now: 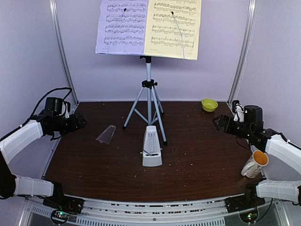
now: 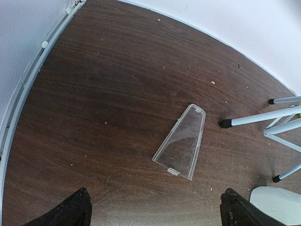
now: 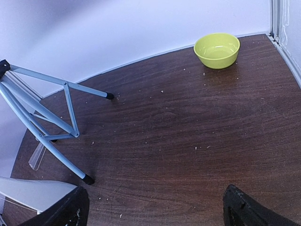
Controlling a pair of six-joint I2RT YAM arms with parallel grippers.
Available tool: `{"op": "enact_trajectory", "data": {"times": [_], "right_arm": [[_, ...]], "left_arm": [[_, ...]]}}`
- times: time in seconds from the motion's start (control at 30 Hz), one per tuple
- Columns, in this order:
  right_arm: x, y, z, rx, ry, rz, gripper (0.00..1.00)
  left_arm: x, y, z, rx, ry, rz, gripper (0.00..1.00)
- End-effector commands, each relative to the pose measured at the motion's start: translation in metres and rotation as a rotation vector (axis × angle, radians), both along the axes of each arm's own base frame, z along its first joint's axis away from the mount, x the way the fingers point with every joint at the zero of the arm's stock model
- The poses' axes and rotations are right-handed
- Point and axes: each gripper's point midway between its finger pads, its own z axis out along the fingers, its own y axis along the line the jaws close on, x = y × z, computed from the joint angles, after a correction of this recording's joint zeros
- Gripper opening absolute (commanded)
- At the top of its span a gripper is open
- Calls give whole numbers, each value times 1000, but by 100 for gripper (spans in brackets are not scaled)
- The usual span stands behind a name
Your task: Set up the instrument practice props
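**A:** Where is the music stand [image 1: 148, 101]?

**B:** At the back of the table [image 1: 202, 155], in the middle, on a silver three-legged base with black-tipped feet on the wood. Two pages sit side by side at the top. The lilac page [image 1: 121, 26] is on the left and the pale yellow page [image 1: 173, 28] is on the right, each with a thin wire arm across it. The paper hides the tray behind them.

**A:** And the metronome [image 1: 152, 147]?

**B:** Upright in front of the stand, just beside its front right foot, with its face towards the arms.

**A:** What is the see-through thing?

**B:** A clear plastic cover [image 2: 181, 141], tapered, lying flat on the wood. It is left of the metronome and apart from it, near the stand's left foot. Nothing touches it.

**A:** The claws?

**B:** The left claw [image 2: 155, 209] hangs above the left side of the table, fingers wide apart and holding nothing. Its wrist camera looks down on the clear cover. The right claw [image 3: 155, 207] hangs above the right side, also spread wide and empty, facing the stand's feet and the green bowl [image 3: 217, 49].

**A:** Where is that bowl?

**B:** In the back right corner, upright, well apart from the stand. A white mug [image 1: 255, 164] with an orange inside is at the near right edge, upright, close to the right arm. I cannot tell whether the two touch
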Motion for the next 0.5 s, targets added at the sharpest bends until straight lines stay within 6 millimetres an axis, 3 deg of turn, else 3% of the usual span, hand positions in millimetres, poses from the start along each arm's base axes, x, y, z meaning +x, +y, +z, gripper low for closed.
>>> {"op": "enact_trajectory", "data": {"times": [0.0,0.27,0.47], "right_arm": [[-3,-7,0,1,-12,-24,100],[-8,-12,-2,-6,-12,-41,100],[-10,-12,6,-1,-28,-36,100]], "left_arm": [[9,0,-3,-11,-25,5,98],[14,1,-13,-4,-1,6,98],[16,0,-8,-3,-17,3,98]]}}
